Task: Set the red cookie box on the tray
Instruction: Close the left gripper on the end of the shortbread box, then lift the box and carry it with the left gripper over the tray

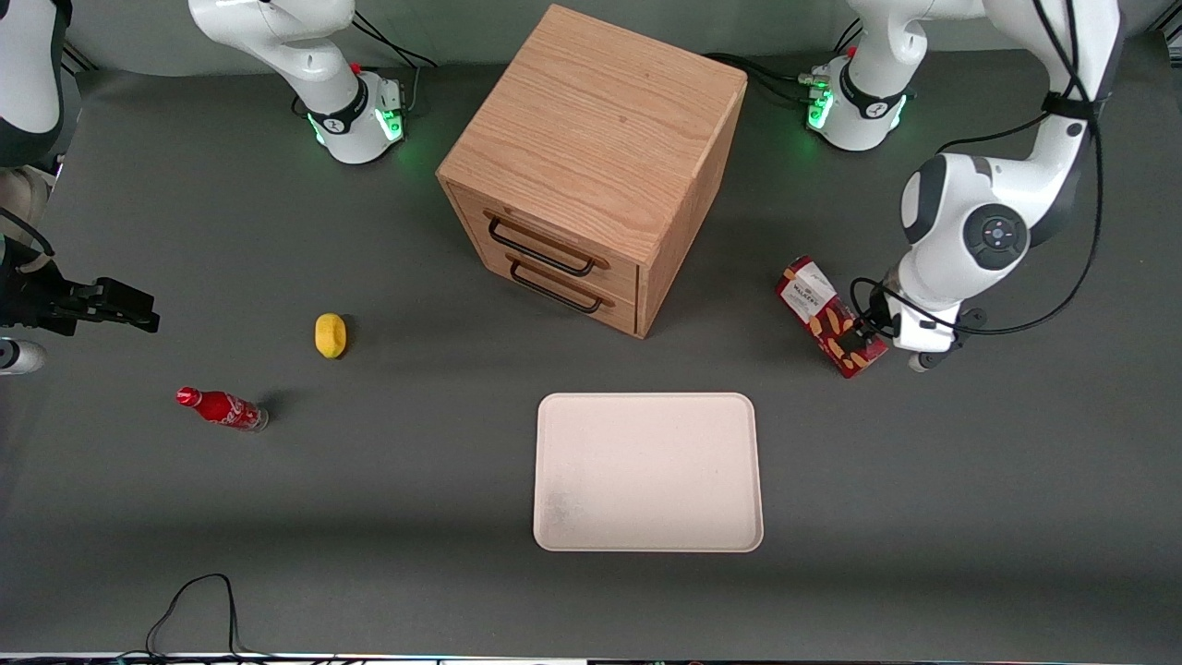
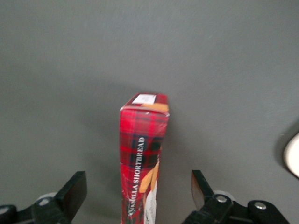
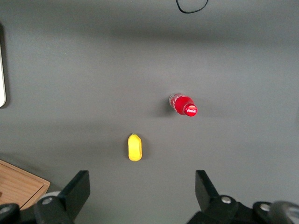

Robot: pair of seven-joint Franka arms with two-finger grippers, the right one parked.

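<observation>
**Approach to the box, grasp not yet made**

The red cookie box (image 1: 831, 317) lies on the dark table (image 1: 923, 480), between the wooden drawer cabinet (image 1: 596, 166) and the working arm, farther from the front camera than the tray (image 1: 648, 472) and well apart from it. The left gripper (image 1: 859, 344) sits at the box's nearer end (the end away from the white label patch). In the left wrist view the gripper (image 2: 139, 191) is spread wide, one finger (image 2: 72, 189) on each side of the red cookie box (image 2: 142, 154), with bare table showing between each finger and the cardboard; nothing is clamped.

Progress, as judged: only the approach appears done. Closing on the box, lifting it, carrying it over and setting it down on the tray are all left. The tray holds nothing.

Limits of view: the fingertips themselves are cut off in the wrist view, and in the front view the arm's wrist covers part of the box's nearer end, so the gripper's height above the table cannot be told. A small red bottle (image 1: 222, 407) and a yellow object (image 1: 331, 334) lie toward the parked arm's end.
</observation>
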